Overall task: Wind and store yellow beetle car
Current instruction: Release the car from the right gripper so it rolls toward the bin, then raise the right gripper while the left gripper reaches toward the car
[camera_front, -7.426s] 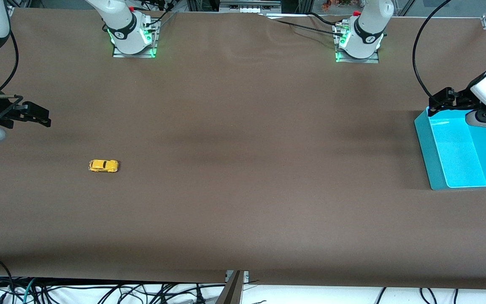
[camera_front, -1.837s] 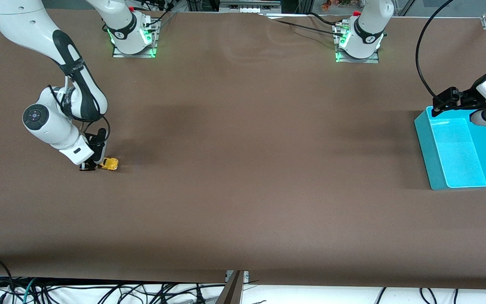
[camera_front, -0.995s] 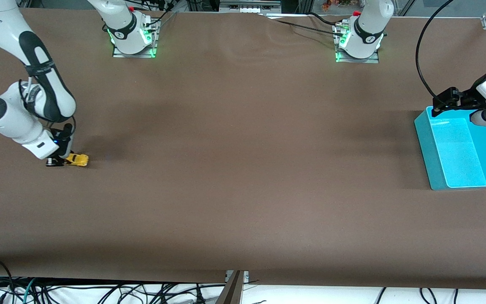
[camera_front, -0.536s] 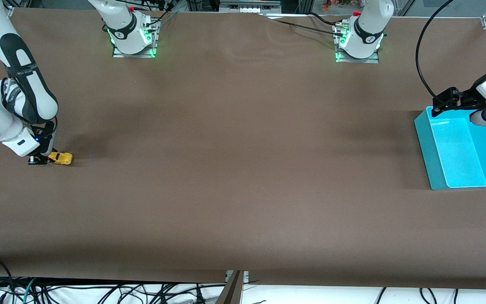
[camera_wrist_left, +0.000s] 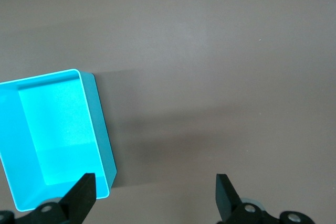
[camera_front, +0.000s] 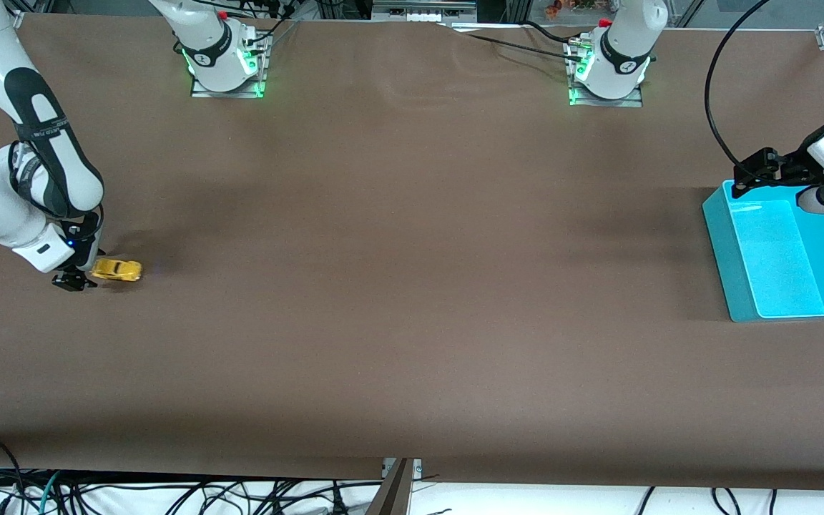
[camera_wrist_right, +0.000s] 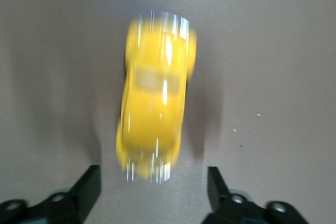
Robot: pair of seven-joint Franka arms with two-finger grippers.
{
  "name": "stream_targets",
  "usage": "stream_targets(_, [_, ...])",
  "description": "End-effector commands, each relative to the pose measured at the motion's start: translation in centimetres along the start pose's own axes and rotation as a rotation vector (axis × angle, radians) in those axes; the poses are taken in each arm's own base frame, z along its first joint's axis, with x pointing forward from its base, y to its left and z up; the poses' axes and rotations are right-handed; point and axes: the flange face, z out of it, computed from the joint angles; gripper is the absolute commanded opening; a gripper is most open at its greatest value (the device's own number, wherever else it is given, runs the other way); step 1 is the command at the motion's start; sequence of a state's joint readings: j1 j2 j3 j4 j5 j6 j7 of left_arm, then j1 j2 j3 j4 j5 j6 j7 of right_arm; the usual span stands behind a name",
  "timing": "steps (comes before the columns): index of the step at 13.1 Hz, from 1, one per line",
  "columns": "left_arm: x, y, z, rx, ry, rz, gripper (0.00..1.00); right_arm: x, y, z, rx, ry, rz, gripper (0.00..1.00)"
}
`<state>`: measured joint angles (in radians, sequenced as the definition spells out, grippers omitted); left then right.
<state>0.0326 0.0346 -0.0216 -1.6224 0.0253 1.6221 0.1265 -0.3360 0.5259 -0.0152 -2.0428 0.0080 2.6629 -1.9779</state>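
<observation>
The yellow beetle car [camera_front: 117,270] stands on the brown table near the right arm's end, free of any grip. In the right wrist view the yellow beetle car [camera_wrist_right: 155,106] is streaked with motion blur just past the fingertips. My right gripper [camera_front: 73,277] is low over the table right beside the car, on the side toward the right arm's end. The right gripper [camera_wrist_right: 154,178] is open, with nothing between its fingers. My left gripper [camera_front: 743,182] hangs open over the teal bin's far corner; in its own wrist view the left gripper [camera_wrist_left: 155,183] holds nothing.
A teal bin [camera_front: 717,223] sits at the left arm's end of the table, its wall [camera_wrist_left: 100,124] also in the left wrist view. Both arm bases stand along the table's far edge. Cables hang below the near edge.
My right gripper dragged the car toward the right arm's end of the table, then opened. The car has since slid out of the jaws toward the left arm's end. The left arm has not moved.
</observation>
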Motion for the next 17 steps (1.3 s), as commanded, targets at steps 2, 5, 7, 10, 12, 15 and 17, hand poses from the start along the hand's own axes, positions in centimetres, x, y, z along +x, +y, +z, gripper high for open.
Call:
stream_targets(2, [0.2,-0.1,-0.6,0.006,-0.007,-0.005,1.00,-0.4,1.0,-0.7,0.005,0.024,-0.004,1.00])
stream_targets(5, [0.2,-0.1,-0.6,0.006,-0.007,-0.005,1.00,0.0,1.4,-1.1,0.005,0.029,-0.002,1.00])
stream_targets(7, [0.2,-0.3,-0.5,0.005,-0.009,-0.004,1.00,1.3,2.3,-1.9,-0.006,0.065,0.024,1.00])
stream_targets(10, [0.6,-0.3,0.3,0.003,-0.023,0.003,1.00,2.6,4.0,-3.4,-0.007,0.111,0.112,1.00])
stream_targets(12, [1.2,-0.5,1.4,-0.001,-0.041,0.002,1.00,3.2,5.5,-4.9,0.024,0.132,0.219,1.00])
stream_targets(15, [1.1,-0.9,1.5,-0.002,-0.042,-0.004,1.00,4.9,7.0,-7.3,0.033,0.141,0.388,1.00])
stream_targets(17, [1.2,-1.0,1.7,-0.001,-0.045,-0.004,1.00,6.9,7.7,-8.9,0.039,0.139,0.502,1.00])
